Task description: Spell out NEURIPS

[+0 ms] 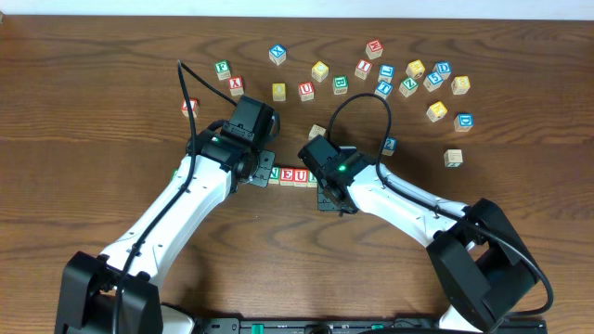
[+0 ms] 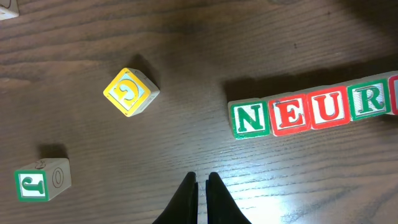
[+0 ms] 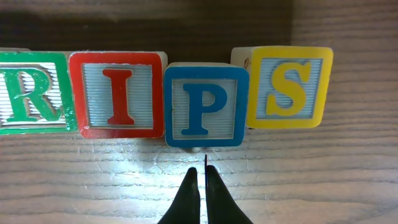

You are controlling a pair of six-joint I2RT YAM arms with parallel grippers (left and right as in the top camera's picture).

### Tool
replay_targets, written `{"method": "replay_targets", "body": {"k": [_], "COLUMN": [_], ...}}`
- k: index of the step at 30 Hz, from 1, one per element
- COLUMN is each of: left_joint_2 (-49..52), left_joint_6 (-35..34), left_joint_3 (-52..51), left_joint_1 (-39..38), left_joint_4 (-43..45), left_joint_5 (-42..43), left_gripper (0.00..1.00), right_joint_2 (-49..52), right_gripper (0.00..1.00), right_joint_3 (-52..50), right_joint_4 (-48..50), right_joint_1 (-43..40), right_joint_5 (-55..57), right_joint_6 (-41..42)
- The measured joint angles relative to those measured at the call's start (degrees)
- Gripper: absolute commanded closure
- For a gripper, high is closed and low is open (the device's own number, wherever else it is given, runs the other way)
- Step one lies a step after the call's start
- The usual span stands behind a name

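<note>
Wooden letter cubes stand in one row on the dark wood table. The left wrist view shows green N [image 2: 251,119], red E [image 2: 290,114], red U [image 2: 330,108] and green R [image 2: 370,101] touching side by side. The right wrist view continues with R [image 3: 34,92], red I [image 3: 116,93], blue P [image 3: 206,106] and a yellow-framed S [image 3: 290,86], which sits slightly higher and tilted. My left gripper [image 2: 202,177] is shut and empty, in front of the row and left of the N. My right gripper [image 3: 203,169] is shut and empty, just in front of the P. In the overhead view the row [image 1: 288,175] is partly hidden by my right wrist.
Several loose letter cubes [image 1: 408,79] lie scattered across the back of the table, and one plain-faced cube [image 1: 453,158] sits at the right. A yellow G cube [image 2: 129,91] and a green J cube [image 2: 41,180] lie left of the row. A black cable [image 1: 357,102] loops over the right arm.
</note>
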Motion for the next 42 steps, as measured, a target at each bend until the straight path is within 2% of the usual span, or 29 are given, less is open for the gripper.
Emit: {"method": "replay_targets", "body": {"k": [42], "left_joint_2": [0.0], "left_joint_6": [0.0], "left_joint_3": [0.0], "left_joint_1": [0.0], "left_joint_4": [0.0], "left_joint_5": [0.0], "left_gripper": [0.93], "right_joint_2": [0.0], "right_gripper": [0.99], "right_joint_3": [0.0], "right_joint_4": [1.5], "right_joint_1": [0.1], "right_joint_5": [2.8], "right_joint_6": [-0.1]}}
